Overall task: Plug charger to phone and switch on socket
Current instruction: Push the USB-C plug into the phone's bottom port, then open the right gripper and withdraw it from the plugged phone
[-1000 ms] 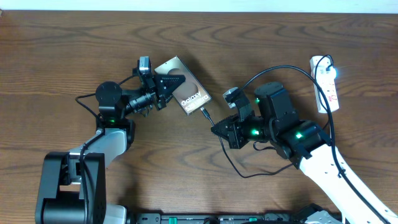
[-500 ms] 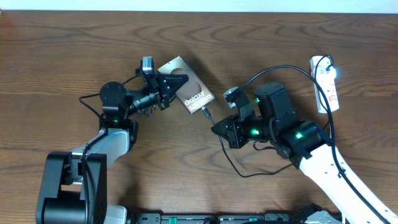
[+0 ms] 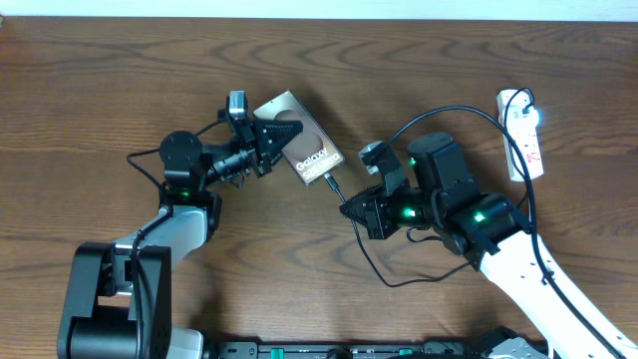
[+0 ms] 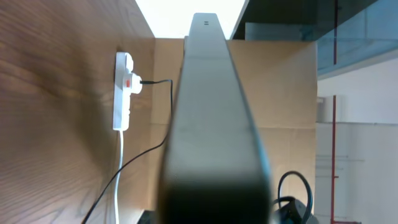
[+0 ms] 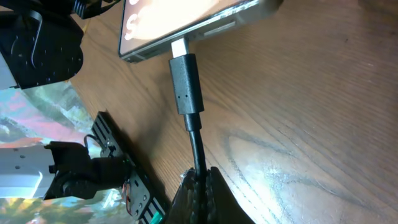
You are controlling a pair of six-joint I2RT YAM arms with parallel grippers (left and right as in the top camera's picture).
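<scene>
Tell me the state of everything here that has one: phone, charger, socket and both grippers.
phone: held by the left gripper, charger tip at its port.
charger: tip in the port with bare metal showing, not fully seated; other end in the socket.
socket: charger plugged in; switch position unreadable.
left gripper: shut on the phone.
right gripper: shut on the charger cable behind the connector.

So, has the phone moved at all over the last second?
Yes, slightly: the phone has slid a little to the right, toward the socket.
</scene>
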